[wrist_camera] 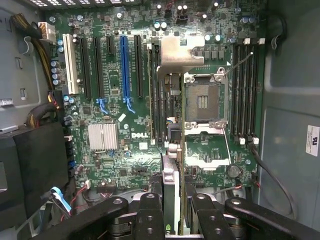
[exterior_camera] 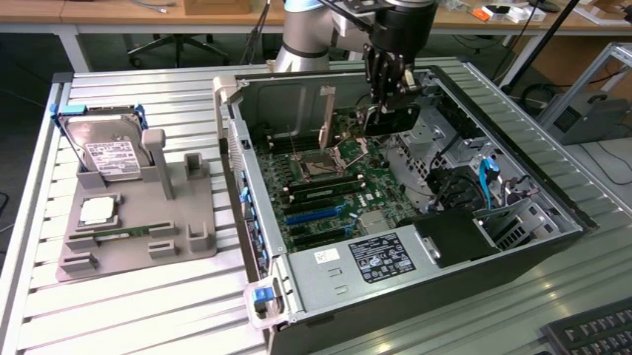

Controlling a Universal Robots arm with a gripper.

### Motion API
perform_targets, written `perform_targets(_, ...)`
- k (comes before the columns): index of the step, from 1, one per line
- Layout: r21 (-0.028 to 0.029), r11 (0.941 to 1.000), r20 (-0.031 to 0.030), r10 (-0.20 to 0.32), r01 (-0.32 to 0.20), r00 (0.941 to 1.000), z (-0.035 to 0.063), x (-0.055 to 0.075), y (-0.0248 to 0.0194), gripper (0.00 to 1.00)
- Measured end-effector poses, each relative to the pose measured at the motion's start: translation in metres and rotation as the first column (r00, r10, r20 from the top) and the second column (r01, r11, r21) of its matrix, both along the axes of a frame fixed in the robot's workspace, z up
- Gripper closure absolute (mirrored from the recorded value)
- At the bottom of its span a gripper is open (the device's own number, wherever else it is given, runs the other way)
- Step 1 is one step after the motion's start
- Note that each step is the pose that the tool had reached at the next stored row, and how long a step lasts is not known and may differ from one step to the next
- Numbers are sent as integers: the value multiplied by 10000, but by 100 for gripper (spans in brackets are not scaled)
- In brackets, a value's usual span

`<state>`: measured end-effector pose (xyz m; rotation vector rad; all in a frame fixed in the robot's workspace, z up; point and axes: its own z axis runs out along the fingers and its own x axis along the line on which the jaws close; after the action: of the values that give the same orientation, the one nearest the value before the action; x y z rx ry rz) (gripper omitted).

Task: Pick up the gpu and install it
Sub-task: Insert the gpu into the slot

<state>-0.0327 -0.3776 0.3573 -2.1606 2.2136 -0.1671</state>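
My gripper [exterior_camera: 387, 100] hangs inside the open computer case [exterior_camera: 247, 177], shut on the gpu [exterior_camera: 392, 119], a dark card held on edge above the motherboard [exterior_camera: 331, 185]. In the wrist view the gpu [wrist_camera: 169, 181] runs edge-on between my two black fingers [wrist_camera: 150, 207], with its silver end and green board showing. It sits above the green motherboard [wrist_camera: 125, 130], over the area between the memory slots and the processor socket [wrist_camera: 202, 100]. The long blue expansion slot [wrist_camera: 125, 65] lies off to one side of the card, with free slots beside it.
A grey fixture [exterior_camera: 188, 222] at the exterior view's left holds a silver hard drive [exterior_camera: 114, 151], a processor [exterior_camera: 96, 211] and a memory stick [exterior_camera: 114, 235]. The power supply [exterior_camera: 375, 259], black cables and drive cages [exterior_camera: 464, 200] crowd the case. A keyboard [exterior_camera: 593, 336] lies at the lower right.
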Motion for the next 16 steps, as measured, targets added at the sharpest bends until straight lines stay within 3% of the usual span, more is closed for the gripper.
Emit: perform_targets(16, -78, 9991, -1, 412, -412, 9991, -23, 0, 0, 73)
